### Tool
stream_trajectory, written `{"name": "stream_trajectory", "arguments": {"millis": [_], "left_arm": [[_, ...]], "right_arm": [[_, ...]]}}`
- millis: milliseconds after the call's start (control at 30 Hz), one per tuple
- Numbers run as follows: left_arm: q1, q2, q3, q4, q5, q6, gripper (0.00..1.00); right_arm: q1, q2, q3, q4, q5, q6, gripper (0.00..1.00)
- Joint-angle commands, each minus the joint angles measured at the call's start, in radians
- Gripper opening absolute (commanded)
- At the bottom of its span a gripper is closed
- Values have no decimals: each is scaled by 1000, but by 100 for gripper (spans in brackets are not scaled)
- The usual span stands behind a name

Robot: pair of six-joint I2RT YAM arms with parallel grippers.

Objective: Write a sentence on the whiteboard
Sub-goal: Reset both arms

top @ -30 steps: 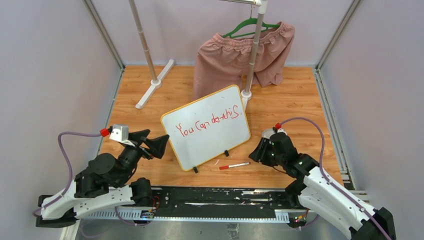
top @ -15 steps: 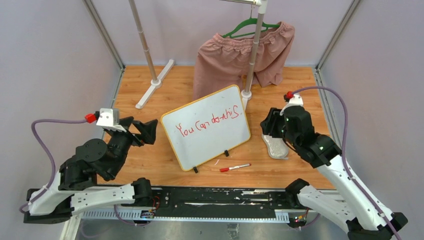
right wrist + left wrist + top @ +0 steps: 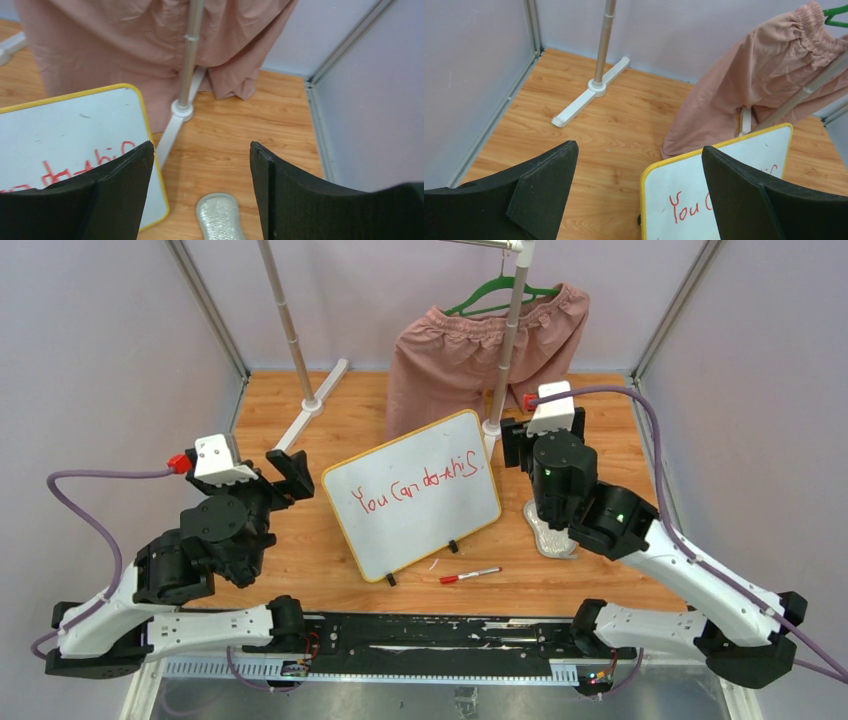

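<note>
The whiteboard (image 3: 420, 515) with its yellow frame lies tilted at the table's middle. The sentence (image 3: 415, 486) in red reads roughly "You can do this". The board also shows in the left wrist view (image 3: 684, 200) and the right wrist view (image 3: 65, 125). A red-capped marker (image 3: 469, 573) lies loose on the table just in front of the board. My left gripper (image 3: 292, 475) is open and empty, raised to the left of the board. My right gripper (image 3: 512, 442) is open and empty, raised by the board's right corner.
A grey eraser pad (image 3: 552, 537) lies right of the board, partly under my right arm; it also shows in the right wrist view (image 3: 220, 217). A clothes rack with white feet (image 3: 310, 408) holds pink shorts (image 3: 470, 350) on a green hanger behind the board.
Both arms have risen and pulled back from the table. The right gripper moved up and away from the eraser pad, which now lies partly uncovered. Board and marker have not moved.
</note>
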Motion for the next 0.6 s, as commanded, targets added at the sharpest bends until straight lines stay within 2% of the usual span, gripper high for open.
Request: {"name": "stream_trajectory", "arguments": {"millis": [0,133,233,300,400,567], "left_arm": [[-3,-21,-15,37,-29,-98,100],[-3,-55,-55,66,20,-68,100],[-3,-69,-83,84,34,-39,100],[-3,-69,-92,103,38,-8,100],[-4,-47,-82,131,18,22,100],[-3,7,-49,119,-71,-116,100]], "right_arm": [[1,-1,-4,140,127,-166,75],[-88,-39,-48,112,-44,-66,80],[-293,-51,-43,4,-316,126,81],[-415,-50,-45,-28,-437,219,81],[-449,-46,-43,-32,-451,258,81],[-451,-50,-61,-32,-430,254,81]]}}
